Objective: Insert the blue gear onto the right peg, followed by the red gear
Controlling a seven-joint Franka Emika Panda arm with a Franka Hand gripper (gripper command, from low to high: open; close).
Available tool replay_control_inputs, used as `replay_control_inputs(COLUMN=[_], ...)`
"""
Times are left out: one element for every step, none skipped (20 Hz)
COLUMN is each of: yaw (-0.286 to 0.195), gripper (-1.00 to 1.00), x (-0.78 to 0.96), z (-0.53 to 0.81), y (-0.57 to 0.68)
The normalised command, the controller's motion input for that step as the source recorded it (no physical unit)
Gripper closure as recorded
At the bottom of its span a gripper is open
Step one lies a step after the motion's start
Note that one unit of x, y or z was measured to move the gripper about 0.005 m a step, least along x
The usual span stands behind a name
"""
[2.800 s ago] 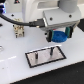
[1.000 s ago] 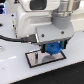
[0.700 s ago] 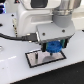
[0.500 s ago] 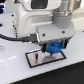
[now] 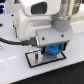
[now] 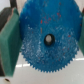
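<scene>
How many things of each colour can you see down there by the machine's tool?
Blue: 1, the blue gear, held in the tool.
Grey with a black rim: 1, the plate under it.
Dark: 1, the peg standing on the plate.
Red: 0 in view.
Total: 3 things. One peg can be made out at this size.
</scene>
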Motion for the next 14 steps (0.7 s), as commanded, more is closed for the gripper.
replay_control_inputs(yaw=[0.0,0.0,0.0,0.0,0.0,0.0,0.0,0.0,0.0,0.0,0.0,0.0,0.0,0.0], gripper=[1.0,1.0,1.0,1.0,1.0,1.0,1.0,1.0,1.0,1.0,1.0,1.0,-1.0,-1.0], x=[0.22,0.17,0.14,0.12,0.11,0.1,0.12,0.1,0.08,0.05,0.05,0.04,0.01,0.0], z=[-0.24,-0.21,-0.18,-0.18,-0.18,-0.16,-0.13,-0.11,-0.07,-0.04,-0.03,-0.03,0.02,0.03], y=[0.02,0.03,0.02,0.02,0.01,0.03,0.05,0.05,0.05,0.06,0.08,0.06,0.04,0.05])
